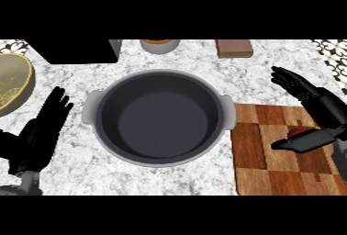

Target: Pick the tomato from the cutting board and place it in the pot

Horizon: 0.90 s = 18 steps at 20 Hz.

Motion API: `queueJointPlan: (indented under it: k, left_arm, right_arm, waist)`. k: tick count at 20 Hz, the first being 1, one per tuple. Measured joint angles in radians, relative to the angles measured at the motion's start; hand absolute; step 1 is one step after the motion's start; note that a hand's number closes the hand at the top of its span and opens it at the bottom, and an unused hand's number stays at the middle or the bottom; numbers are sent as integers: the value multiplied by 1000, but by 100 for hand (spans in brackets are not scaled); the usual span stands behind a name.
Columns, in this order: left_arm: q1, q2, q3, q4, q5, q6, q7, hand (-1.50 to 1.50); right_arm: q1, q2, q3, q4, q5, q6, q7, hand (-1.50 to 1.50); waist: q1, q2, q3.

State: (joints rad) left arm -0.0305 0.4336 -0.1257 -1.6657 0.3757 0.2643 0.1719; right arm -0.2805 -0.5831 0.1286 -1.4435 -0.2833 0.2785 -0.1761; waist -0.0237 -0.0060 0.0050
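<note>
One red tomato (296,133) on one cutting board (271,156), mostly hidden under open right hand (315,103), one grey pot (159,118), left hand (41,133) open at left

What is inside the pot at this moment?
Nothing shows inside the pot; its whole dark bottom is visible. The tomato is on the cutting board, partly covered by the right hand.

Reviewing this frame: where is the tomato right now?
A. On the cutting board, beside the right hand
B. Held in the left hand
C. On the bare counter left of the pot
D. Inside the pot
A. The tomato sits on the cutting board by the right hand, partly hidden behind its thumb; the pot holds nothing, and the left hand rests open.
</note>
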Motion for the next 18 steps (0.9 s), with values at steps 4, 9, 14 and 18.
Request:
queueJointPlan:
  k: [4,9,14,18]
  left_arm:
    - [-27,-25,-31,-8,-11,9,18,0]
    - [-61,-60,-71,-14,-46,39,39,0]
    - [-84,-85,-95,-20,-67,51,58,0]
    - [-104,-97,-98,-14,-76,53,75,0]
  right_arm:
    - [84,-85,-83,3,32,102,-315,-150]
    - [157,-264,-197,76,117,168,-550,-150]
    - [204,-435,-243,102,227,142,-618,-150]
    - [217,-556,-244,116,294,141,-636,-150]
  waist:
    - [-18,4,2]
    - [-8,6,0]
    - [6,5,-2]
    - [16,6,-3]
